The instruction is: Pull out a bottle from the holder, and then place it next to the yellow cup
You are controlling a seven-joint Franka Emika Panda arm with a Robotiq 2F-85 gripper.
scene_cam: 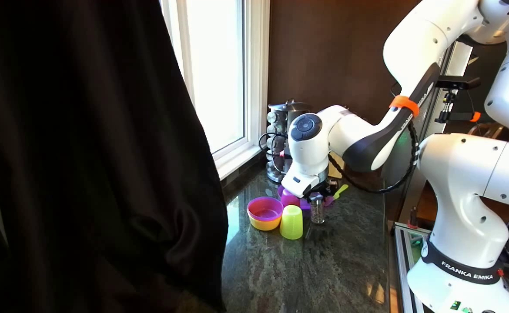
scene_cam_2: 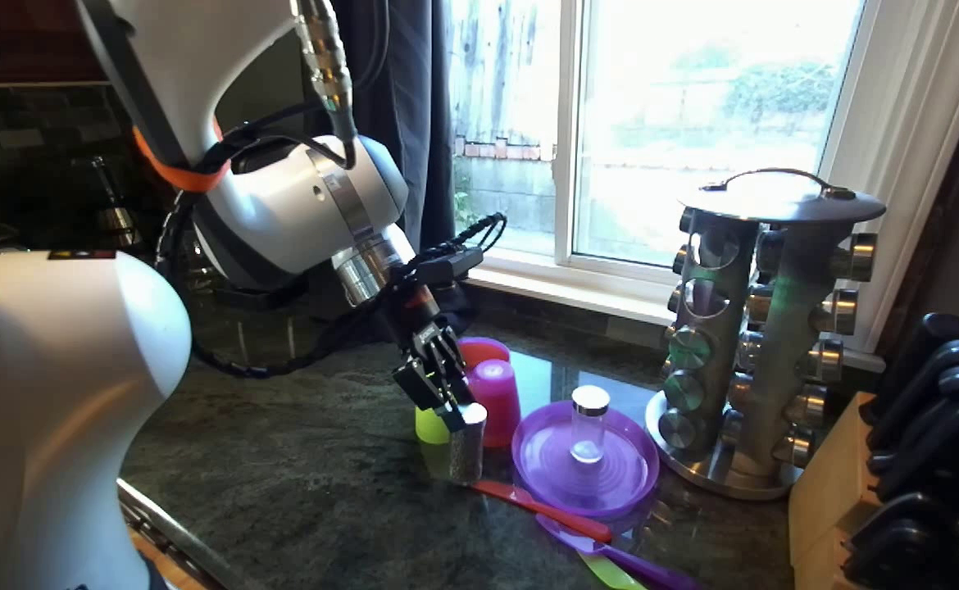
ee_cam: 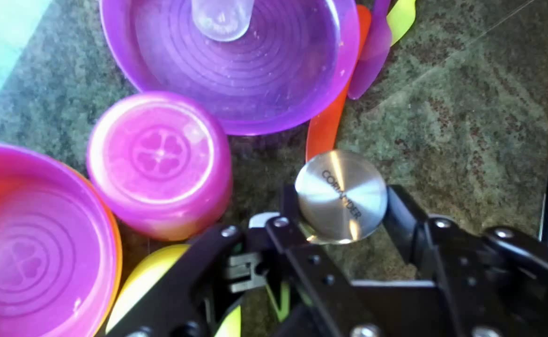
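The bottle, a clear spice jar with a silver "CORIANDER" lid, stands upright on the counter in both exterior views (scene_cam: 317, 214) (scene_cam_2: 466, 452); its lid shows in the wrist view (ee_cam: 342, 187). My gripper (ee_cam: 343, 200) has one finger against each side of the lid; it also shows in both exterior views (scene_cam: 316, 196) (scene_cam_2: 455, 410). The yellow cup (scene_cam: 291, 222), upside down, stands beside the bottle with a small gap; it is partly hidden behind the gripper in an exterior view (scene_cam_2: 432, 426) and in the wrist view (ee_cam: 150, 276). The holder (scene_cam_2: 787, 352) stands by the window.
Stacked bowls (scene_cam: 265, 213) and an upside-down pink cup (ee_cam: 159, 157) stand near the yellow cup. A purple plate (scene_cam_2: 547, 483) bears another jar (scene_cam_2: 588, 434). A red knife (scene_cam_2: 545, 510) and other plastic utensils lie near the bottle. A wooden knife block (scene_cam_2: 832, 483) stands beside the holder.
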